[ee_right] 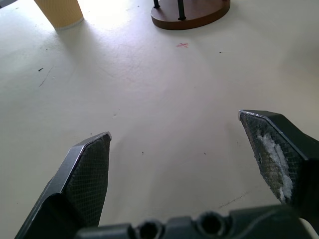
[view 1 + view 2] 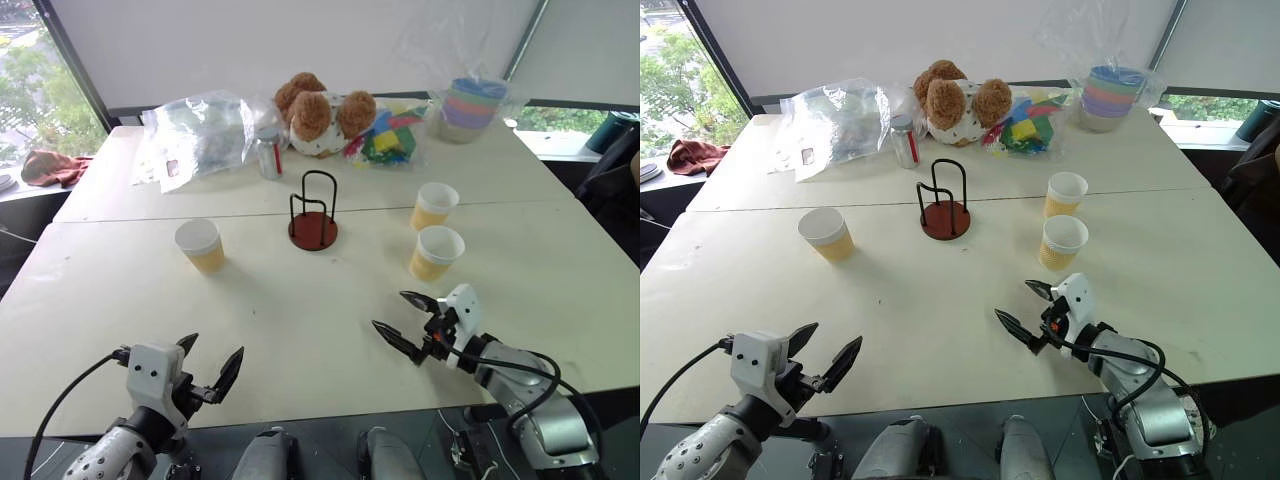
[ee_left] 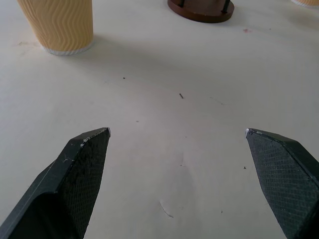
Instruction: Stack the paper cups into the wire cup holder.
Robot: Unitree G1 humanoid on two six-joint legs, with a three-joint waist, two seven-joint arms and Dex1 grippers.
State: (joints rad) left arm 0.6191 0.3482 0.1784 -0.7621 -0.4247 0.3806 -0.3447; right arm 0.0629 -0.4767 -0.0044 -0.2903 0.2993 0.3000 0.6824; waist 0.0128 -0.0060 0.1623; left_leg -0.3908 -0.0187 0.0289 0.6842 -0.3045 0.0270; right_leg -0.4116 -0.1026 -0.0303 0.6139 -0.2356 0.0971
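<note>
Three paper cups stand upright on a cream table (image 2: 300,330). One paper cup (image 2: 201,245) is set toward the table's left edge, apart from the other two. The second cup (image 2: 433,206) and the third cup (image 2: 436,252) are placed close together toward the right edge, the third nearer the front edge than the second. All three show a white rim and inside and a yellow-orange lower wall. No cup is held or touched by either claw.

The wire cup holder (image 2: 313,212) is seen near the middle of the table, between the lone cup and the pair. Its thin black loops rise upright from a round dark red base, and nothing is held in it.

The left gripper (image 2: 209,368) is held over the front edge of the table, toward the left front corner. Its two black fingers are spread wide with nothing between them. The right gripper (image 2: 403,322) is held over the table further in from the front edge, in front of the third cup and near it without touching. Its fingers are likewise spread wide and empty.

Along the back edge are lined a clear plastic bag (image 2: 200,130), a small can (image 2: 268,155), a brown teddy bear (image 2: 322,115), a bag of coloured blocks (image 2: 388,135) and a wrapped stack of pastel cups (image 2: 468,105) at the right back corner.
</note>
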